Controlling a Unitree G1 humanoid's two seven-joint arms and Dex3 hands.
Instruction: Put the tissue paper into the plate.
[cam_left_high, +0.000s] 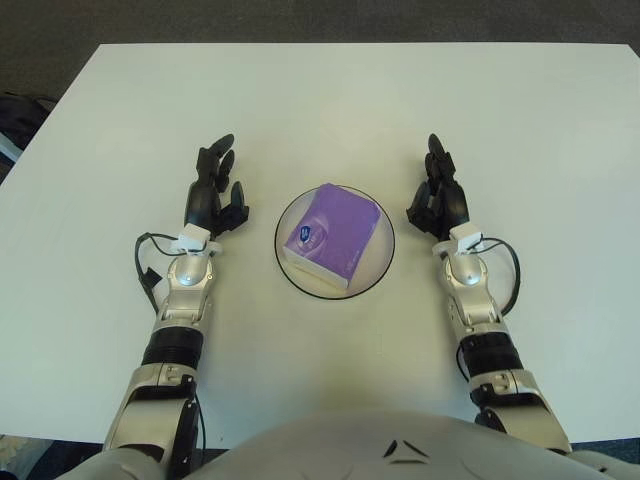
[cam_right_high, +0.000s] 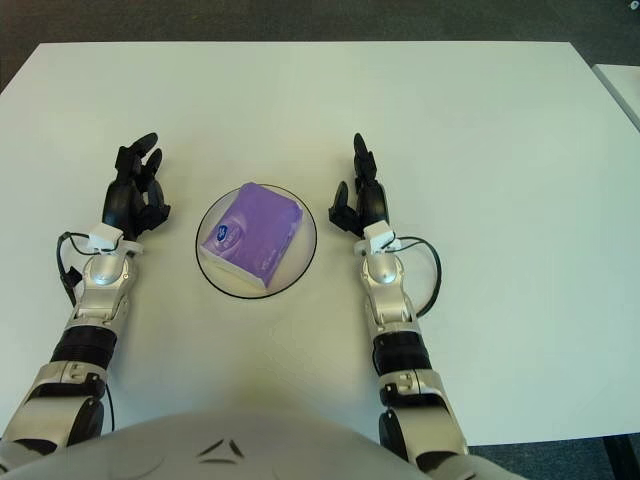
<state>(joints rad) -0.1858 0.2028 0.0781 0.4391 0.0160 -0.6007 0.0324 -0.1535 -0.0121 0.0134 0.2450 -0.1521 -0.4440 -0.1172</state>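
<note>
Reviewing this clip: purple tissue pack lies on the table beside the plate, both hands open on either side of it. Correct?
Not quite. The purple tissue pack lies in the plate, not beside it, as the left eye view shows. The left hand and right hand are open either side.

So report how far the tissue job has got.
Done: the purple tissue paper pack lies inside the round black-rimmed plate on the white table. In hand: nothing; the left hand shows left of the plate and the right hand right of it, both open. Nothing appears left to do.
</note>
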